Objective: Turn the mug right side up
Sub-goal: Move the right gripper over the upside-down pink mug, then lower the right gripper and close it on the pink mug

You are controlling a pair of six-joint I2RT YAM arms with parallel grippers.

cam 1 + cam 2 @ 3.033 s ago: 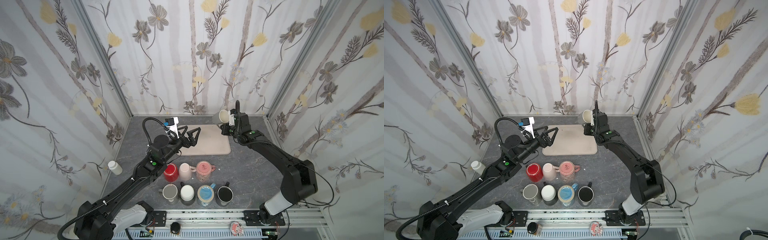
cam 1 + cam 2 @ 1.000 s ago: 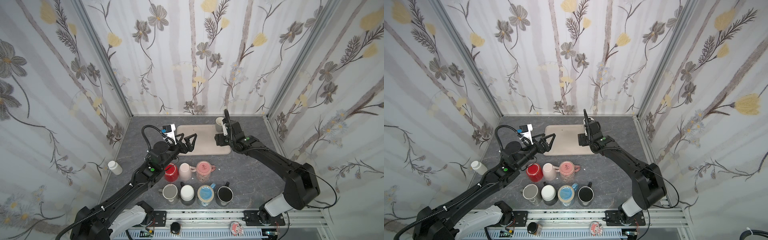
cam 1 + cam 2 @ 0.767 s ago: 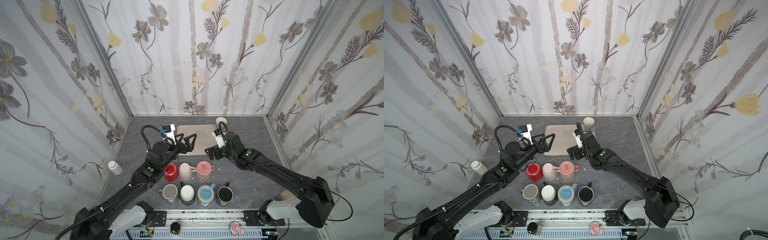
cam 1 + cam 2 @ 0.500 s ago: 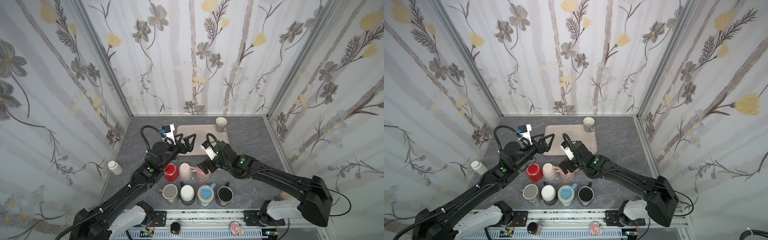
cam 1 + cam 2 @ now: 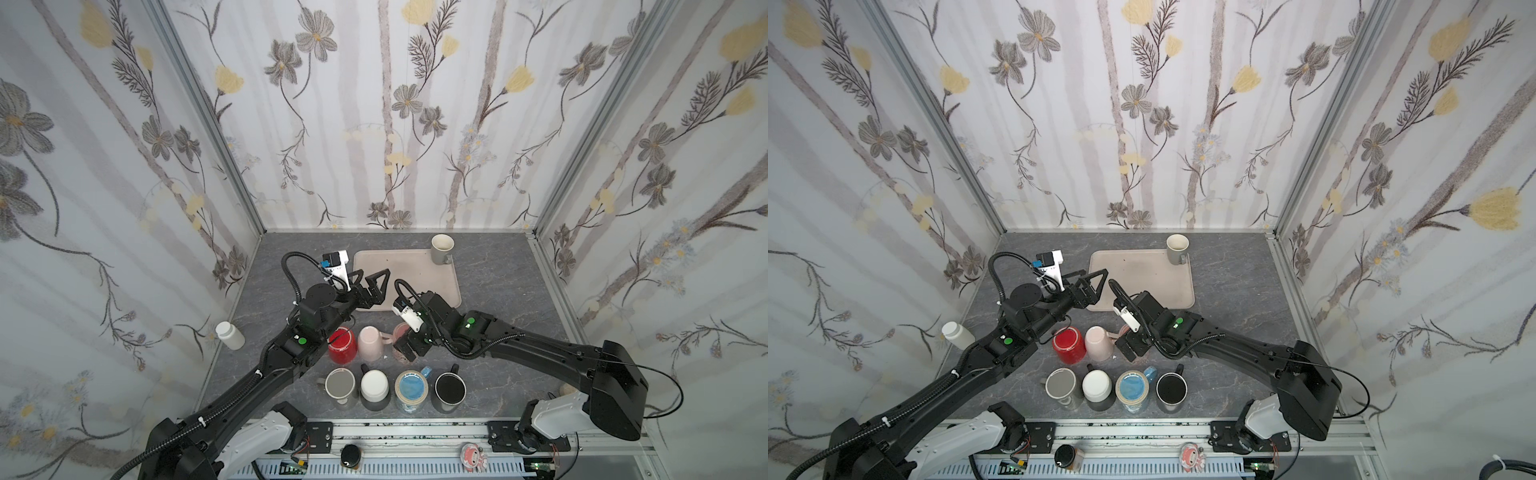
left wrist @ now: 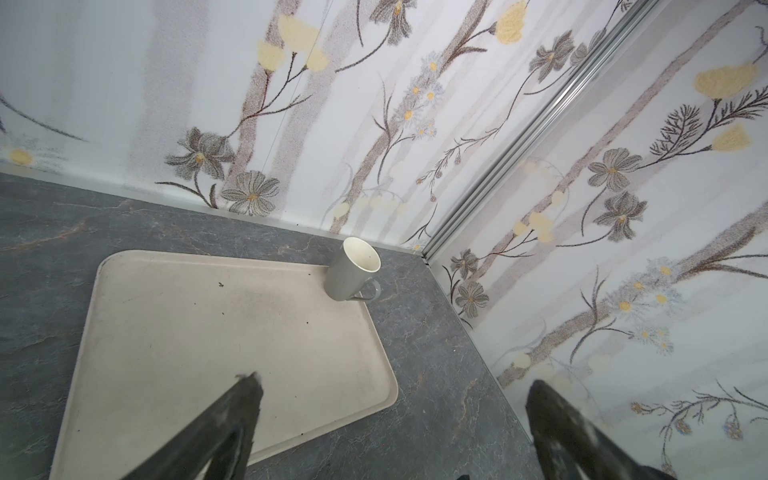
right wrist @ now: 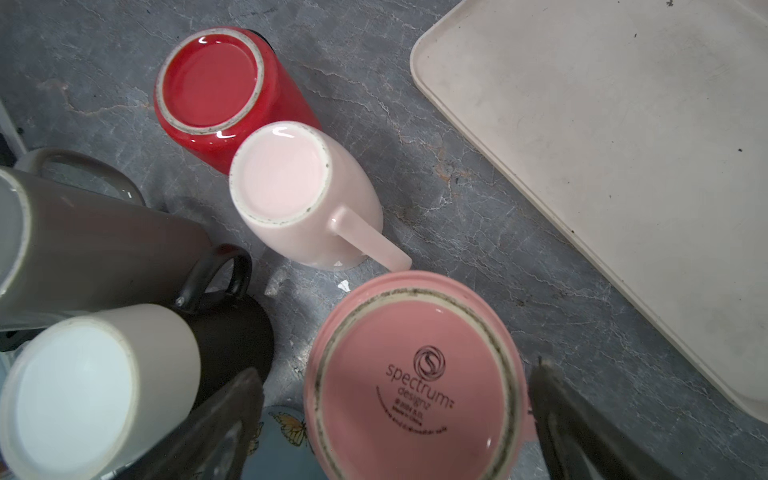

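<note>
Right claw (image 7: pixel 395 372) is hovering spread and empty over the salmon mug (image 7: pixel 417 399), which is sitting base-up on the table (image 7: pixel 415 166) just off the tray's (image 7: pixel 602 124) near edge. Left claw (image 6: pixel 392 381) is hanging spread over the tray's left edge; a grey mug (image 6: pixel 351 274) is standing upright at its far right corner.

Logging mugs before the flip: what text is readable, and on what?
"spectrum designz", below a swirl logo: upturned base of the pink mug.
Smaller curved lines beneath it: too small to read.
Bases of the red mug and pale pink mug: no text.
</note>
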